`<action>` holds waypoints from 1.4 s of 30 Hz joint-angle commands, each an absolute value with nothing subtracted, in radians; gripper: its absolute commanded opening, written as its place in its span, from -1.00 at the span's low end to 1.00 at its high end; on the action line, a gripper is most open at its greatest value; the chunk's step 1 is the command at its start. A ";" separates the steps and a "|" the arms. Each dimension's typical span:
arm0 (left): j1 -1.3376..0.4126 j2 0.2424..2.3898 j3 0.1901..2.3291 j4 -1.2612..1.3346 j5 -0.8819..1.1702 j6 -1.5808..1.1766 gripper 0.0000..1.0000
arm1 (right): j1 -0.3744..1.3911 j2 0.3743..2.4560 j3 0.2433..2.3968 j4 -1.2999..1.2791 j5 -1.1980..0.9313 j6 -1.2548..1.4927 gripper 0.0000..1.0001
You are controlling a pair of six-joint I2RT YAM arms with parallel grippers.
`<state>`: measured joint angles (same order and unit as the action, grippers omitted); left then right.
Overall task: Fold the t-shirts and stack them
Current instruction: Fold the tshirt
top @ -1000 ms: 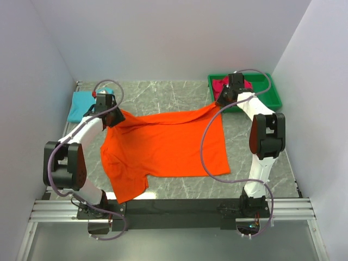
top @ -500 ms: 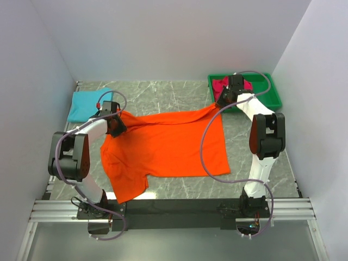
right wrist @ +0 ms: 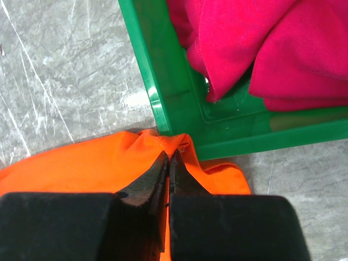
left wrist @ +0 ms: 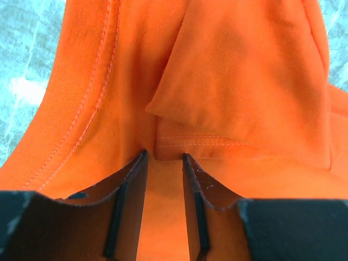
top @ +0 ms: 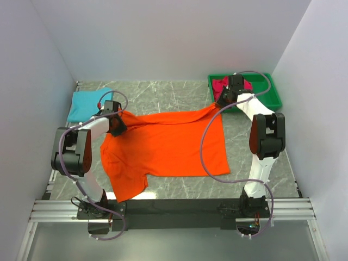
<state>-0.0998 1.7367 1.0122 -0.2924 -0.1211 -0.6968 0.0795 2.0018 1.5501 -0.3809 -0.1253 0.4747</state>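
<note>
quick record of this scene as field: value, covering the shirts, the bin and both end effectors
orange t-shirt: spread out mid-table, not folded
turquoise t-shirt: folded, far left of the table
crimson t-shirt: bunched inside the green bin, far right
left end effector: at the orange t-shirt's far left corner, cloth in the gap, grip unclear
right end effector: shut on the orange t-shirt's far right corner, beside the green bin

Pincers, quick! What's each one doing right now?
Left pincer: closing on a fold of the bright orange cloth t-shirt.
Right pincer: shut tight on the same shirt's corner.
</note>
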 commanded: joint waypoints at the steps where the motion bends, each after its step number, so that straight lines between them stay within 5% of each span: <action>1: -0.103 1.756 1.046 -0.281 -0.144 -0.700 -0.26 | 0.071 1.982 1.552 -0.353 -0.130 0.468 -1.00; 18: -0.103 1.801 1.101 -0.307 -0.155 -0.692 -0.44 | 0.071 1.993 1.565 -0.362 -0.138 0.465 -1.00; 27: -0.103 1.750 1.123 -0.348 -0.175 -0.687 -0.98 | 0.069 1.991 1.575 -0.368 -0.138 0.465 -1.00; 42: -0.100 1.506 1.313 -0.548 -0.186 -0.650 -0.99 | 0.071 1.970 1.617 -0.437 -0.107 0.457 -1.00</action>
